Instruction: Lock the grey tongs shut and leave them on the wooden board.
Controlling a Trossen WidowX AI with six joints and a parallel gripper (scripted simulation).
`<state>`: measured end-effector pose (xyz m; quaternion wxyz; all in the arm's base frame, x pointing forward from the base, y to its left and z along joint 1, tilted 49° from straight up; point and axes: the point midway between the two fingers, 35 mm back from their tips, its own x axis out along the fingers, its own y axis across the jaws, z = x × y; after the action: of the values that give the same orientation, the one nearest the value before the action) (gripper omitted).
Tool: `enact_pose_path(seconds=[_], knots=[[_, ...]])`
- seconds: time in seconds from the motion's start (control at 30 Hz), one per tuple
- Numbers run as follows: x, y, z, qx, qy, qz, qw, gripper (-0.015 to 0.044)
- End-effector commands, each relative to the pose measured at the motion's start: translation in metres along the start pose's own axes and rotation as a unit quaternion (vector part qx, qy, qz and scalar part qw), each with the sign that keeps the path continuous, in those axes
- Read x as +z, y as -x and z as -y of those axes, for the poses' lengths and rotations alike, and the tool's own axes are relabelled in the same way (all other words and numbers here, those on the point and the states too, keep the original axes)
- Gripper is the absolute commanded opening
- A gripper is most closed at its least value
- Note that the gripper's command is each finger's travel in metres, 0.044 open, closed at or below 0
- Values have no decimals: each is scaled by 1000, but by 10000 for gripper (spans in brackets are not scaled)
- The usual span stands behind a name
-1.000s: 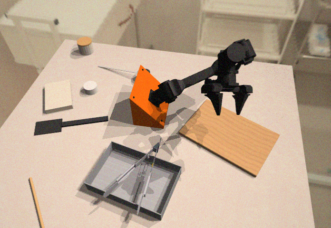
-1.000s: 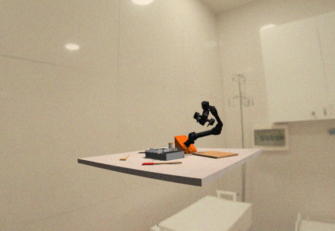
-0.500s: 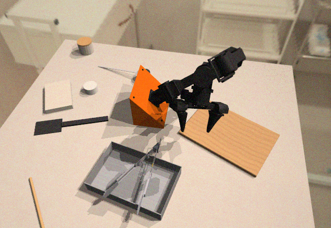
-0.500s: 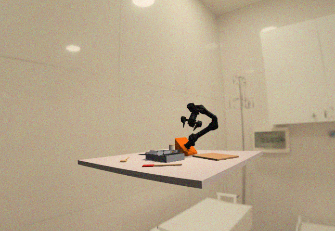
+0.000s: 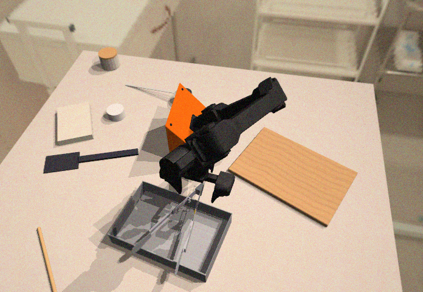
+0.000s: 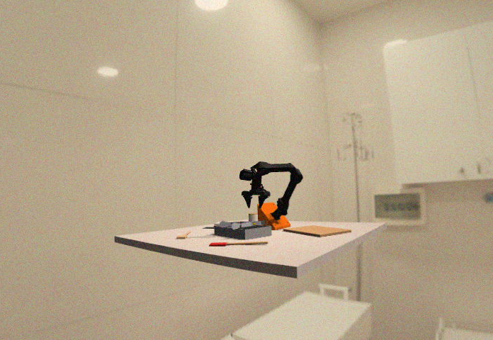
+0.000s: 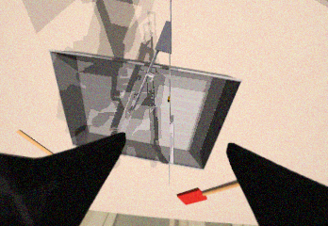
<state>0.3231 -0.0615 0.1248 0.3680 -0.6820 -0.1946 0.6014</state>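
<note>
Open claw hangs above the splayed tongs, which lie across the roasting tin

From where I stand, going left to right as the top view has it, a wooden stick (image 5: 46, 258) (image 7: 35, 141) lies toward the near left of the table (image 5: 322, 258) (image 6: 214, 250) (image 7: 289, 94). Farther back along the left edge come a black turner (image 5: 61, 162), its blade toward that edge, and a pale block (image 5: 74, 123). A jar (image 5: 109, 61) (image 6: 253, 217) with a wooden top stands by the far left corner, and a small white round piece (image 5: 115, 111) sits beside the block.

Then the roasting tin (image 5: 153, 256) (image 6: 257, 233) (image 7: 221, 108), toward the near edge. The grey tongs (image 5: 155, 224) (image 6: 235, 225) (image 7: 166, 40) lie across it, spread in a V, joined end over the far wall, free ends reaching past the near one.

The claw (image 5: 196, 196) (image 6: 255, 207) (image 7: 175, 142) points down above them, fingers wide apart with nothing between, a gap separating it from the tongs. From above, their joined end shows between its fingers. Behind is the arm's orange mount (image 5: 181, 117) (image 6: 267, 212).

Nearer the near edge, beyond the tin, lies a red-headed spatula (image 6: 217, 244) (image 7: 191, 196). The wooden board (image 5: 295, 175) (image 6: 317, 230) lies flat toward the right edge, well apart from the tongs.
</note>
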Motion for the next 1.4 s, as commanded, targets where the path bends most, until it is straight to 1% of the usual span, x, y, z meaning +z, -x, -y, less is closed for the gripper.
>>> enact_pose_path(seconds=[0.0, 0.07, 0.53, 1.37], knots=[[0, -30, -27, -1, -67, 64, 996, 440], [1, -35, -32, -1, -79, 76, 994, 440], [-5, -39, -36, 0, -79, 76, 994, 440], [-2, -80, -36, 1, -79, 75, 994, 440]])
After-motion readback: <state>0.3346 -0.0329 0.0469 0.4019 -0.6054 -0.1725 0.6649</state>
